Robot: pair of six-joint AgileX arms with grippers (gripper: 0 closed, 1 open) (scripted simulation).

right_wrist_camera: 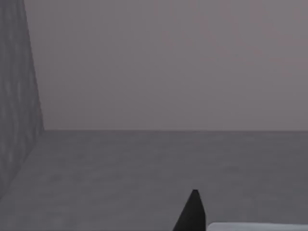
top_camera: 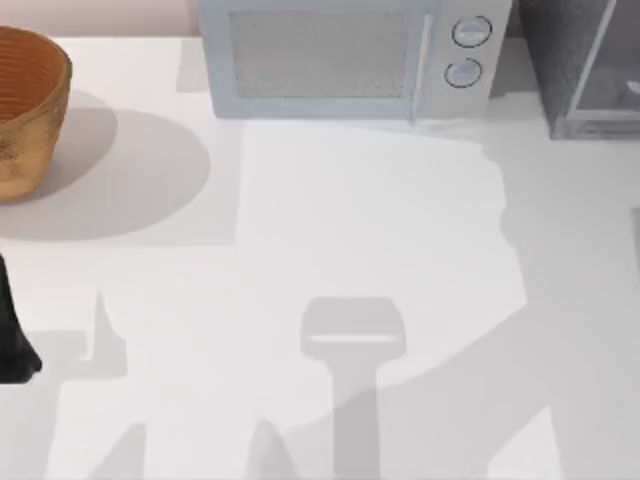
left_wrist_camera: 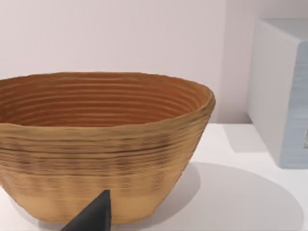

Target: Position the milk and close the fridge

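The fridge (top_camera: pixel 560 70), grey with a speckled top and pale trim, stands at the table's back right corner. The right wrist view looks into a grey compartment with a speckled side wall (right_wrist_camera: pixel 14 96) and a flat floor (right_wrist_camera: pixel 120 178). A dark tip of my right gripper (right_wrist_camera: pixel 192 214) pokes in over that floor. A white edge (right_wrist_camera: pixel 260 226) lies close beside the tip; I cannot tell whether it is the milk. My left arm (top_camera: pixel 15 345) is parked at the table's left edge, with my left gripper (left_wrist_camera: pixel 94 216) just in front of the basket.
A woven brown basket (top_camera: pixel 25 110) sits at the back left, large in the left wrist view (left_wrist_camera: pixel 101 144). A pale blue-grey microwave (top_camera: pixel 340 60) with two round dials stands at the back centre. The white tabletop (top_camera: pixel 330 250) spreads in front.
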